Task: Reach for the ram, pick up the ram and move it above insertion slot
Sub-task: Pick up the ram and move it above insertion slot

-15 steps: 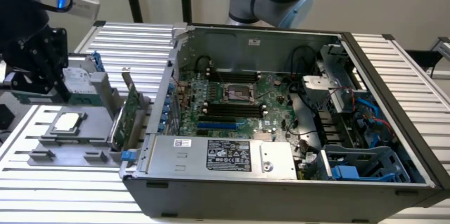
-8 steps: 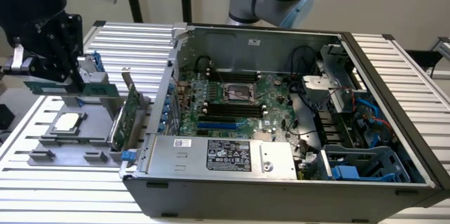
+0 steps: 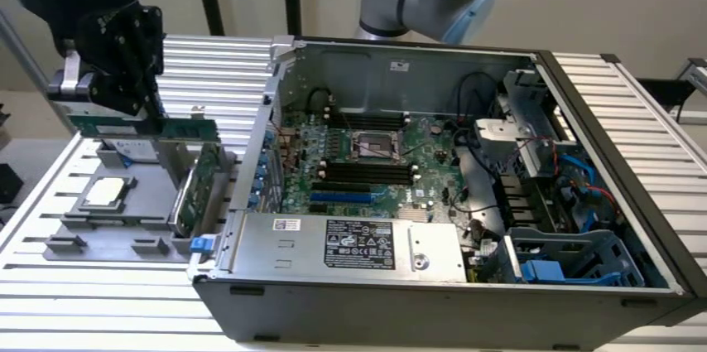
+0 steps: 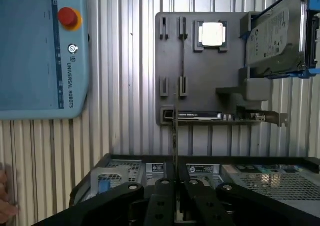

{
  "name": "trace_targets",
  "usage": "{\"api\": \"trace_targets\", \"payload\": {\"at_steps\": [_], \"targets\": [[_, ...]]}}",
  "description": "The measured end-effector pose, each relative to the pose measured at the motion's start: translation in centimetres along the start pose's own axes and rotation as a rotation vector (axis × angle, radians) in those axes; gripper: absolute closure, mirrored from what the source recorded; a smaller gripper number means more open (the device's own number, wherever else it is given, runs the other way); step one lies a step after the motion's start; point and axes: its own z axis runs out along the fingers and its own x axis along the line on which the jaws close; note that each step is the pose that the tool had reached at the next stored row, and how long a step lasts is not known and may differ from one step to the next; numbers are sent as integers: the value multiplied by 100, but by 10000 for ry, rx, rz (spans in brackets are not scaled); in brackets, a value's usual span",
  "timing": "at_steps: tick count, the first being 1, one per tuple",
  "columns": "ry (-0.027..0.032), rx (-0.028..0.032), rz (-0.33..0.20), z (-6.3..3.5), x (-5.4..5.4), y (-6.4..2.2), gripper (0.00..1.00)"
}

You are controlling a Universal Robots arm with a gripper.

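Ram: the ram is a thin green stick held edge-up in the tool, above the grey parts tray at about 9 o'clock from the open computer case in the exterior view. In the wrist view the ram appears edge-on as a dark thin line running out from between the fingers.

Tool state: the tool is closed on the ram; the black fingers sit tight against both flat faces, with no gap visible.

Ram relative to tool: it is clamped near the middle, and most of its length sticks out beyond the fingertips, lifted clear of the tray.

Handling, as a judgement: light, stiff and thin. It is probably fragile at the chips and along the contact edge, and the smooth faces could slip under a loose pinch. The flat faces near the middle, as now, look like the sound place to hold it, keeping pressure off the contact edge.

Progress, as a judgement: reach and pickup look done; the ram is not yet over the motherboard, whose dark memory slots lie well apart, toward 3 o'clock of the tool.

Surroundings: a hard drive and a processor chip rest on the tray, which sits on the slatted tabletop; a teach pendant lies beside it.
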Motion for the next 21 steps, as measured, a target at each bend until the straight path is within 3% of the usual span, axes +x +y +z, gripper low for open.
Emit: {"api": "trace_targets", "payload": {"at_steps": [9, 17, 21], "targets": [[-173, -1, 0, -54, -8, -410, 86], [-397, -4, 0, -71, -17, -774, 86], [-452, -4, -1, -71, -29, -949, 86]]}}
